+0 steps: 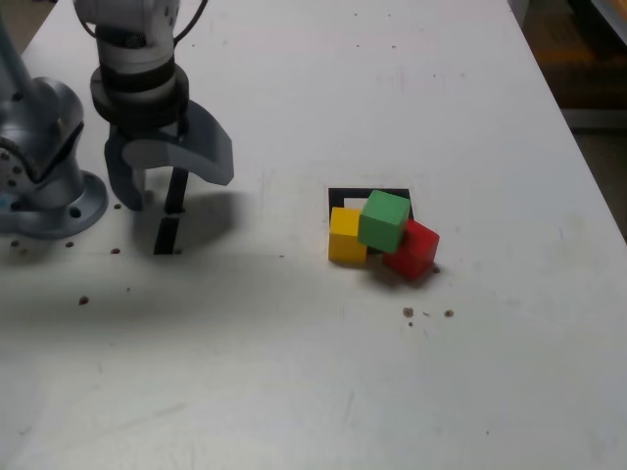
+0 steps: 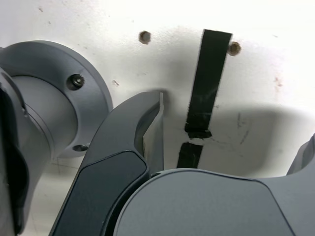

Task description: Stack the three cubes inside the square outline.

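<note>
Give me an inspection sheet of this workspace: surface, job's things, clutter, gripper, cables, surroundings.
Surface: white table, scuffed, with small holes.
Job's things: yellow cube and red cube on the table; green cube tilted on top of both; square outline partly covered, red cube mostly outside it.
Clutter: brown crumbs; two black tape strips.
Gripper: gripper open, empty, over the strips, away from the cubes.
Cables: dark cable at the arm.
Surroundings: floor past the exterior view's right edge.

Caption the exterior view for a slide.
Open end effector hovers over black tape strips; small green cube rests tilted on yellow and red cubes.
</note>
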Controlling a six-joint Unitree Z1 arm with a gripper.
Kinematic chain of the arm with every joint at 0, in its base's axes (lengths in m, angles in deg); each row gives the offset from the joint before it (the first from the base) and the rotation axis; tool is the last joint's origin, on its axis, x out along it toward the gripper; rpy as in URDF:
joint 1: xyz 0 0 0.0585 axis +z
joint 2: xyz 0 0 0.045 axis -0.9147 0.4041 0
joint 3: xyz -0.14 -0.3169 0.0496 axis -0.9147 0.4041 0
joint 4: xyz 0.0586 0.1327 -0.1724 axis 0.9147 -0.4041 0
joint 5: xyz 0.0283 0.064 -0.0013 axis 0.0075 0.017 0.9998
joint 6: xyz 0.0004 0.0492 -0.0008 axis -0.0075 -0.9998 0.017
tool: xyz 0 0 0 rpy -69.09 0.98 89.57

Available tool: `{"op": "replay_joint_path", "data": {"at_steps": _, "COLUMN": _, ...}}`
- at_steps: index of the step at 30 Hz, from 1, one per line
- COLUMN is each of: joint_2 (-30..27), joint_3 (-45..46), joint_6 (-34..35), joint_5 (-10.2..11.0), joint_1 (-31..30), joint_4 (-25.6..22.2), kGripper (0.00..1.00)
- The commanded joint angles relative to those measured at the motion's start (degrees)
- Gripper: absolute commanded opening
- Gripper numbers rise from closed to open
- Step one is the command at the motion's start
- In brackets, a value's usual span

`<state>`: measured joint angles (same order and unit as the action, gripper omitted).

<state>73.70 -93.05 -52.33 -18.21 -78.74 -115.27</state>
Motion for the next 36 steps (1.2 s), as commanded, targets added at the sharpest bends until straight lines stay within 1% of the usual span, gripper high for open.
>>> {"op": "replay_joint_path", "data": {"at_steps": 1, "joint_2": 0.29, "joint_3": -0.43, "joint_6": -0.13, "joint_5": 0.01, "joint_1": 0.04, "joint_4": 0.04, "kGripper": 0.99}}
{"op": "replay_joint_path", "data": {"at_steps": 16, "joint_2": 0.99, "joint_3": -1.59, "joint_6": -0.63, "joint_5": -0.17, "joint_1": 0.06, "joint_4": 0.17, "kGripper": 0.99}}
{"op": "replay_joint_path", "data": {"at_steps": 21, "joint_2": 0.90, "joint_3": -3.06, "joint_6": -1.49, "joint_5": -0.06, "joint_1": 0.06, "joint_4": -0.89, "kGripper": 0.99}}
{"op": "replay_joint_path", "data": {"at_steps": 23, "joint_2": 0.94, "joint_3": -5.00, "joint_6": -2.48, "joint_5": 0.18, "joint_1": 0.06, "joint_4": -3.18, "kGripper": 0.99}}
{"op": "replay_joint_path", "data": {"at_steps": 26, "joint_2": 1.33, "joint_3": -9.44, "joint_6": -4.89, "joint_5": 1.11, "joint_1": 0.05, "joint_4": -8.57, "kGripper": 0.99}}
{"op": "replay_joint_path", "data": {"at_steps": 27, "joint_2": 1.62, "joint_3": -11.63, "joint_6": -6.22, "joint_5": 1.72, "joint_1": 0.05, "joint_4": -11.13, "kGripper": 0.99}}
{"op": "replay_joint_path", "data": {"at_steps": 33, "joint_2": 2.56, "joint_3": -24.68, "joint_6": -12.16, "joint_5": 5.05, "joint_1": 0.05, "joint_4": -22.28, "kGripper": 1.00}}
{"op": "replay_joint_path", "data": {"at_steps": 36, "joint_2": 3.41, "joint_3": -31.98, "joint_6": -14.46, "joint_5": 5.45, "joint_1": 0.04, "joint_4": -25.93, "kGripper": 1.00}}
